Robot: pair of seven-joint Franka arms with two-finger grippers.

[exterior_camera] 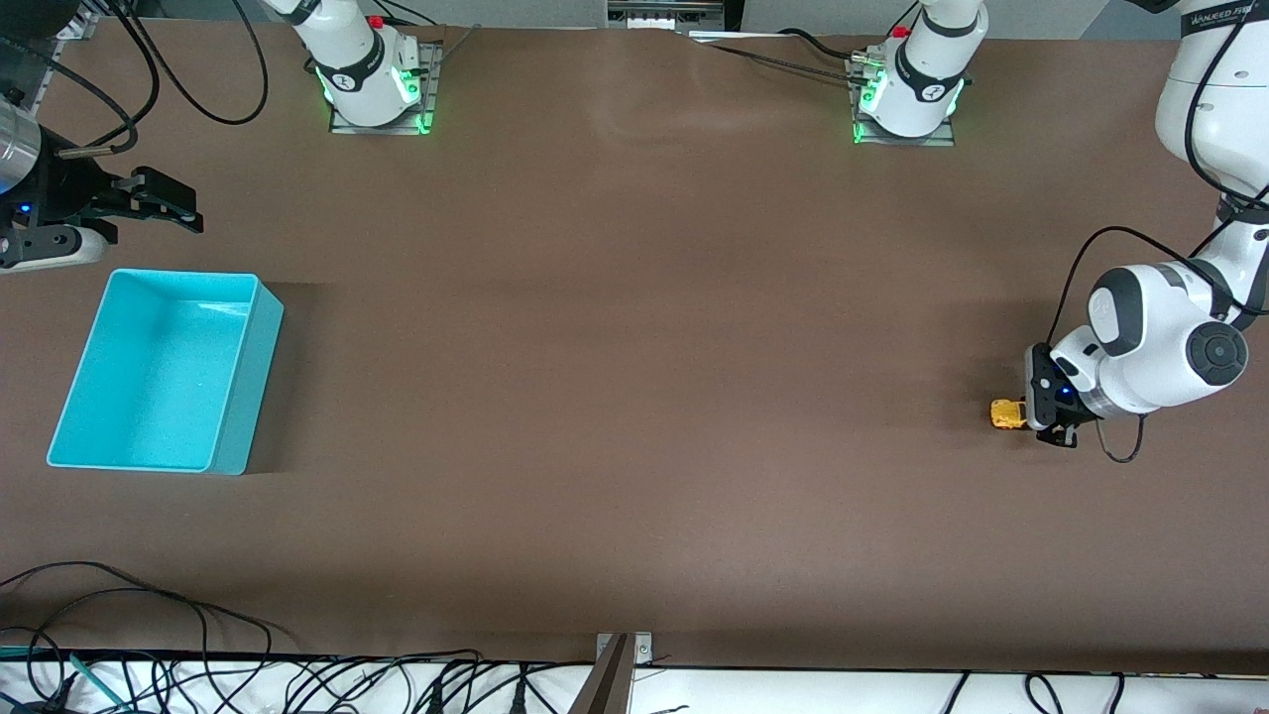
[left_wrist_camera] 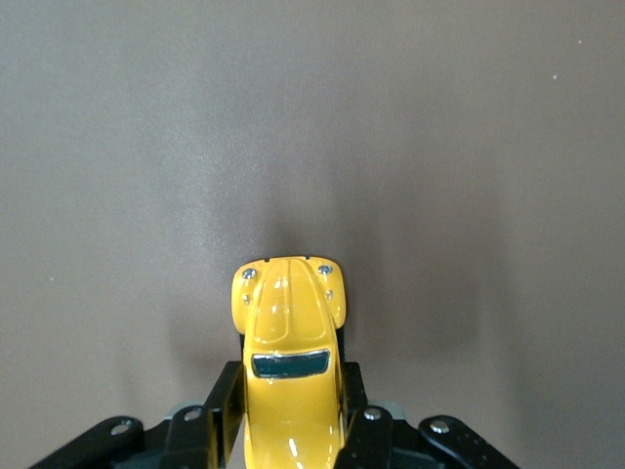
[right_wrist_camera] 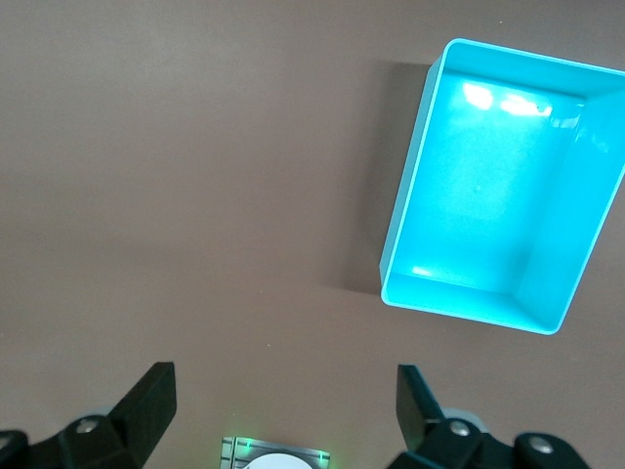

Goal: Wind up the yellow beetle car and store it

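Risks losing the yellow beetle car [left_wrist_camera: 290,371], pinched by the left gripper [left_wrist_camera: 291,415] at frame right, far from the turquoise bin [exterior_camera: 233,382]; right gripper [right_wrist_camera: 285,403] waits spread wide near upper left.

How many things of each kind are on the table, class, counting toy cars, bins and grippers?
Toy cars: 1, the yellow car, held between the fingers of the left gripper.
Bins: 1, the turquoise bin, with nothing in it.
Grippers: 2, the left gripper and the right gripper, which waits open above the table by the bin.
Total: 4.
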